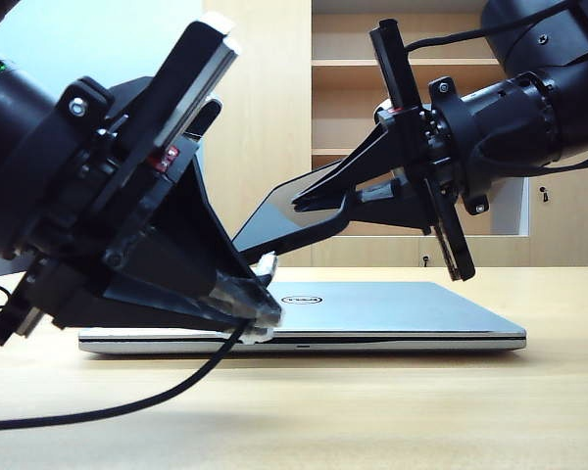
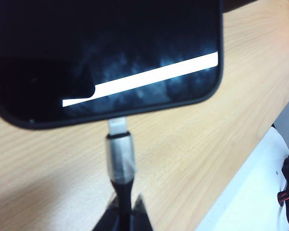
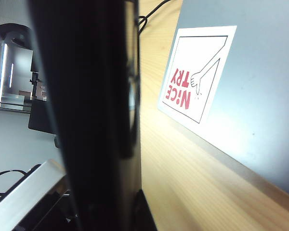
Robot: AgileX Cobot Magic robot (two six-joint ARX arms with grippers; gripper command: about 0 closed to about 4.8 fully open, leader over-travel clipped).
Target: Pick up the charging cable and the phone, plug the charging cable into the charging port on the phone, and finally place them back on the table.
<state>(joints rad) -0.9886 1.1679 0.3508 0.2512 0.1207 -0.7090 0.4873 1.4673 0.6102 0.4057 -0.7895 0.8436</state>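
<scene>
Both pickups were done: left hand (image 2: 123, 211) clamped the charging cable (image 2: 119, 161), right hand (image 1: 318, 206) held the phone (image 2: 106, 57) above the tabletop (image 2: 192, 159), plug tip at the charging port (image 2: 116, 120) (seating unclear); set-down remained.

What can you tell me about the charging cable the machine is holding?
The charging cable is a thin black cord ending in a silver metal sleeve and a small pale plug. The left tool is shut on it near that end, above the table. The plug tip meets the phone's bottom edge; how deep it sits cannot be told. The cord trails down toward the tabletop.
</scene>
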